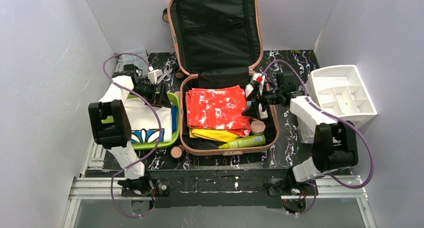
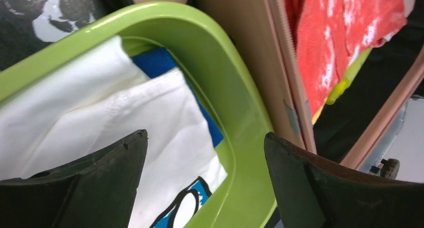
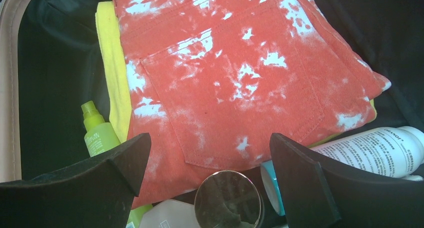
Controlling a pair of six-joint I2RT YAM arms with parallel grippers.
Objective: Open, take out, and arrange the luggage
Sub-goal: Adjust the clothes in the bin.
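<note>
1. Top view: the large salmon-pink hard-shell suitcase (image 1: 215, 33) lies open at the middle of the dark marbled table (image 1: 285, 153). Its black-lined lid stands upright against the back wall.
2. In its base lie folded red-and-white mottled jeans (image 1: 217, 108) on top of a yellow cloth (image 1: 215, 134). A lime-green plastic bottle (image 1: 245, 142) lies along the near wall, and a small pinkish hexagonal jar (image 1: 257, 126) sits just above it.
3. A lime-green plastic tray (image 1: 176, 123) sits touching the suitcase's left side and holds a folded white cloth (image 1: 140, 115). A white plastic drawer organizer (image 1: 345, 95) stands well apart at the right.
4. The left gripper (image 1: 162, 95) hangs over the tray's far right corner. The right gripper (image 1: 250, 105) is over the right side of the suitcase base.
5. Left wrist view: the left gripper (image 2: 205, 138) has its two black fingers (image 2: 100, 178) spread wide with nothing between them. Below are the tray's rim (image 2: 225, 88), the white cloth (image 2: 100, 113) and a blue cloth (image 2: 157, 60) under it.
6. The suitcase's pink outer wall (image 2: 240, 48) runs just beside the tray, with the jeans (image 2: 340, 33) inside.
7. Right wrist view: the right gripper (image 3: 210, 138) is also spread wide and holds nothing, above the back pocket of the jeans (image 3: 225, 73).
8. The yellow cloth (image 3: 112, 63) shows at the jeans' left edge, with the green bottle (image 3: 97, 133) beside it. A white printed bottle (image 3: 380, 150) lies at the right, and a round shiny silver lid (image 3: 227, 200) lies between the fingers' bases.
</note>
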